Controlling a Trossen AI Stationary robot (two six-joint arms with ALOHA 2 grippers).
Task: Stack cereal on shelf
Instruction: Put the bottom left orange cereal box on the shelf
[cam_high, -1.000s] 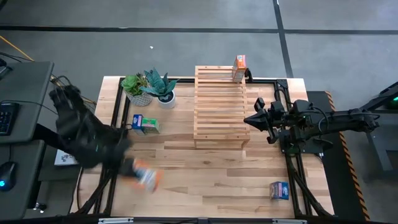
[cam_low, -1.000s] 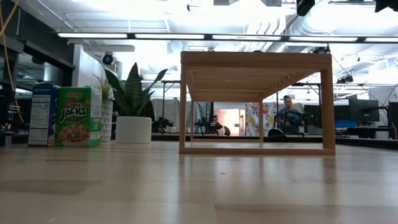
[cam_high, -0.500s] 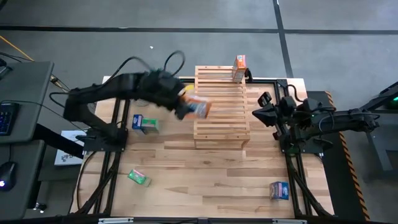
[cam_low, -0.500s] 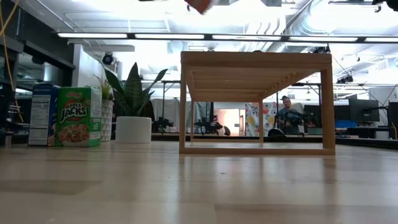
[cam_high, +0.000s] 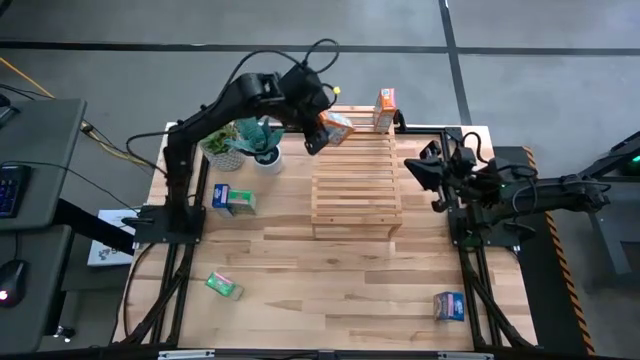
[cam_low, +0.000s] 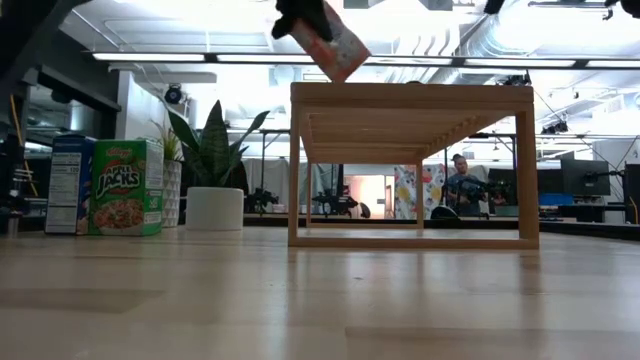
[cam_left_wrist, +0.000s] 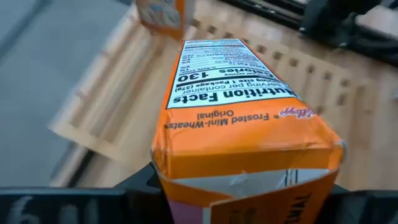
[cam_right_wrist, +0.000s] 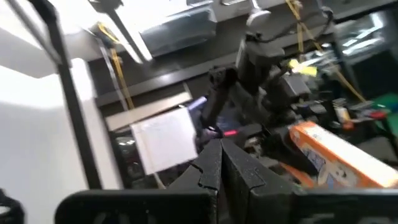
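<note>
My left gripper is shut on an orange cereal box, held in the air over the far left corner of the slatted wooden shelf. In the low view the box hangs tilted just above the shelf top. A second orange box stands upright on the shelf's far right corner. My right gripper is shut and empty, in the air just right of the shelf. My left gripper pinches the orange box near its flap end, one finger on each of two opposite faces, the nutrition-facts side up toward the wrist camera. The fingers lie across the box. It is lifted clear and slants down toward the shelf.
A blue and a green box stand together left of the shelf, near two potted plants. A green box lies at the near left, a blue box at the near right.
My left gripper has swung from the table's near left and across toward the far edge and the right, carrying the orange box lifted clear, and now holds it over the shelf's far left corner. The green box at the near left has come into view.
</note>
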